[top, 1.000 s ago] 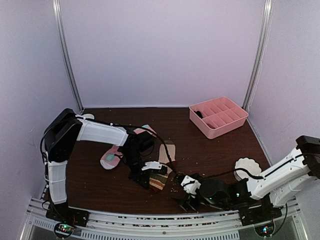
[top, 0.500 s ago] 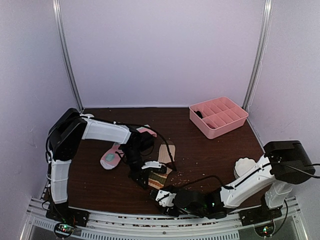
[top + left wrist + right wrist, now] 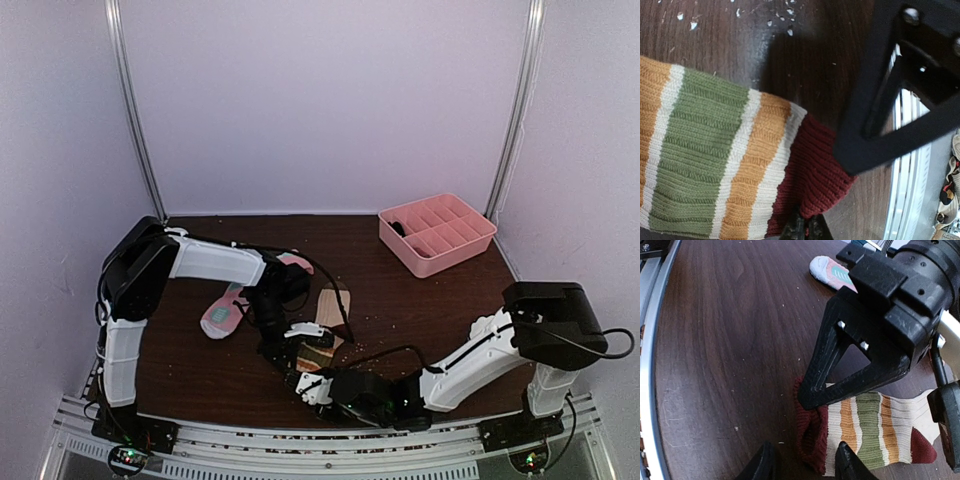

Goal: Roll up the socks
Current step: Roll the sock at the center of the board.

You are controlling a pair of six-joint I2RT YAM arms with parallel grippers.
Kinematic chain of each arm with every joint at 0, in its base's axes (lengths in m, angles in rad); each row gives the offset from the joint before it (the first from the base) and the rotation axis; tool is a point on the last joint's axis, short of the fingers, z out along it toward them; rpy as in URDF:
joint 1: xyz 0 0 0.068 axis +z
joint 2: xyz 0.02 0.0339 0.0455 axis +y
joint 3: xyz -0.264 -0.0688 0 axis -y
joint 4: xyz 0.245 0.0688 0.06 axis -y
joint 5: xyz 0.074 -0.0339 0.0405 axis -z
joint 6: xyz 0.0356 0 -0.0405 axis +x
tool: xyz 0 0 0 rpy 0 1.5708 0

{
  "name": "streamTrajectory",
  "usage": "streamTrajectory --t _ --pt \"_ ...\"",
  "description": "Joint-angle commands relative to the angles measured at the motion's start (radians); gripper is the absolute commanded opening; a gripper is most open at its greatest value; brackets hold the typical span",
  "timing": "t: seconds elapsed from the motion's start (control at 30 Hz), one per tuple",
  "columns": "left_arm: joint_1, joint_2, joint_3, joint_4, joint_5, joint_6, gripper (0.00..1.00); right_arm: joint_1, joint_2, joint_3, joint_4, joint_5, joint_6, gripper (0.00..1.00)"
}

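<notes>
R gripper point(image 3: 807, 466) has swung left along the near edge & half-shut. Its fingers now sit each side of the dark-red cuff of the striped sock point(image 3: 865, 432), not holding yet. L gripper point(image 3: 802, 229) still pinches that cuff tight. Sock lies flat at table point(image 3: 200, 370) front, pink sock point(image 3: 222, 312) further back. Step, I think: grab cuff to start rolling. Next needs a soft squeeze, then a turn. Knit looks ribbed, floppy.

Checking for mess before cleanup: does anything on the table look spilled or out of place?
Yes: white flecks are scattered over the dark wooden table beside the striped sock, like spilled crumbs.
</notes>
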Motion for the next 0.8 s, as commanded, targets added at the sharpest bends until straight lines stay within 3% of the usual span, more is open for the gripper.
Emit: streamTrajectory --t 0.0,0.23,0.43,0.5,0.6,0.77 --pt "0.007 0.015 0.017 -0.026 0.008 0.031 0.05 -0.02 0.033 0.022 -0.006 -0.016 -0.015 0.38" --pt "0.008 0.005 0.005 -0.031 0.011 0.046 0.2 -0.041 0.053 0.047 -0.001 -0.031 -0.009 0.18" --pt "0.008 0.005 -0.001 -0.02 -0.008 0.048 0.28 -0.041 0.057 0.058 0.001 -0.065 0.027 0.1" --pt "0.008 -0.006 -0.003 -0.011 -0.028 0.042 0.4 -0.042 0.052 0.047 -0.003 -0.076 0.055 0.02" --pt "0.028 -0.071 -0.039 0.03 -0.04 0.034 0.79 -0.05 0.041 0.037 -0.041 -0.111 0.111 0.0" --pt "0.037 -0.23 -0.169 0.176 -0.035 0.016 0.84 -0.083 0.003 -0.005 -0.058 -0.178 0.242 0.0"
